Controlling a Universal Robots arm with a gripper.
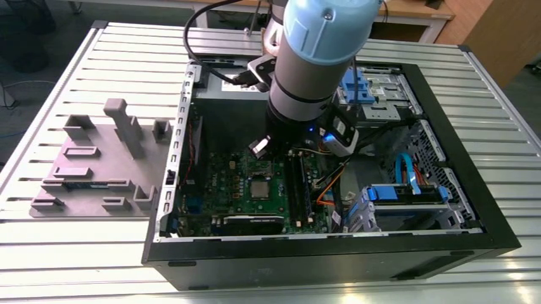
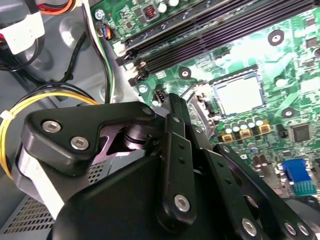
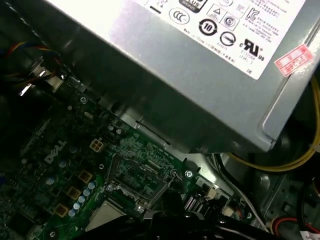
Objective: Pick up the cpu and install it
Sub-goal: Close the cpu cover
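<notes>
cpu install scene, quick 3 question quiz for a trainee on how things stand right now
1. True or false: the cpu already lies seated on the green board.
2. The metal frame beside the cpu is: A) shut over it, B) raised open, C) lying out on the table.
3. Fill in: the grey holder stands to the exterior view's ____ of the computer case.

Key: 1 true; 2 B; 3 left.

Exterior view is looking down from high and off the arm at the open computer case (image 1: 473, 218). Both wrist views are looking closely at the green board (image 2: 260, 55) (image 3: 60, 175), sharing its socket area.
</notes>
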